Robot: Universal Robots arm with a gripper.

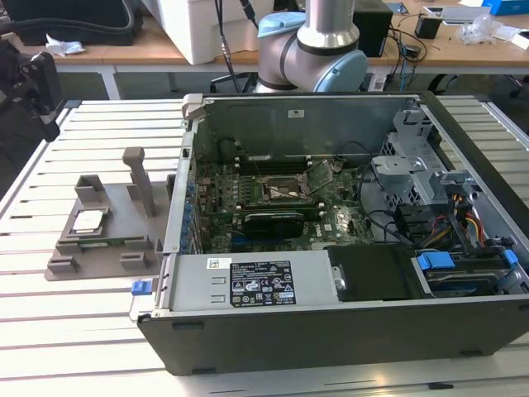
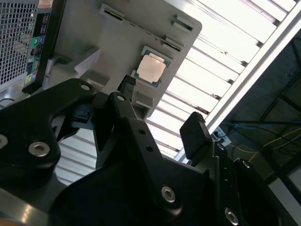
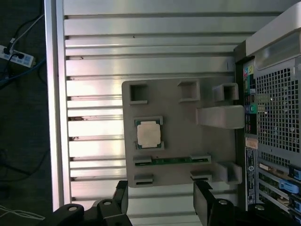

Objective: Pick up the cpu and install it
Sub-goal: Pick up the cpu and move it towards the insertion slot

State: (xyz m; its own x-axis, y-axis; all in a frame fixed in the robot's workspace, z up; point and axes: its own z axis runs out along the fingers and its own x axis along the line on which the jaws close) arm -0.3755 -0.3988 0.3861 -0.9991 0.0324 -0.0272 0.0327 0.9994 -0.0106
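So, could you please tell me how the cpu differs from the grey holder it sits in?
The cpu is a small thin square; the grey holder is a far larger plate with raised blocks and a post. The cpu's top is shiny silver, the grey holder matte plastic. The cpu rests in the grey holder's recess; the grey holder lies on the slatted table. Both lie flat, and the open hand touches neither.

Fingers [image 3: 202,207] partly offscreen (first wrist view)
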